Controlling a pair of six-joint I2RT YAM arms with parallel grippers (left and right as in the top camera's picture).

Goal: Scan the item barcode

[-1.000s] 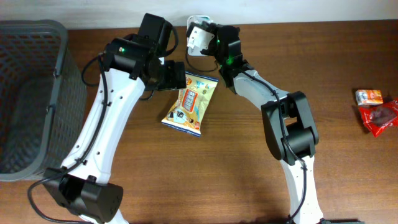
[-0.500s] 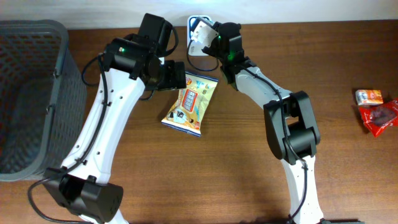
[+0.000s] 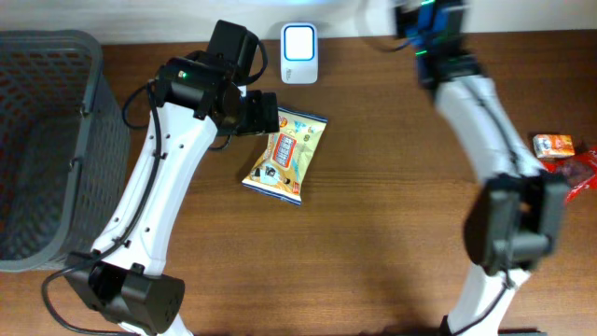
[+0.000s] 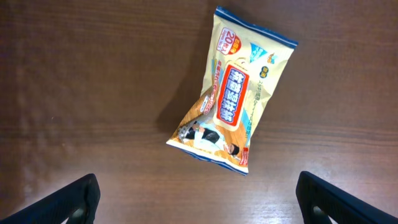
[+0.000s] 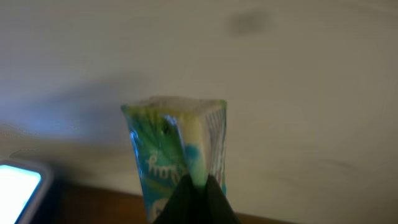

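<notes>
Off the scanner, right end effector swung rightward with packet.

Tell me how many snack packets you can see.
4: a yellow packet mid-table, a green packet in the right gripper, an orange packet and a red packet at the right edge; others may be hidden.

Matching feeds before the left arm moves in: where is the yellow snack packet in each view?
Overhead: the yellow snack packet lies left of centre on the table, below the white scanner.
Left wrist: right of centre, tilted.
Right wrist: not in it; the right gripper is shut on a green packet.
Shared landmark: the brown wooden table under it.
</notes>
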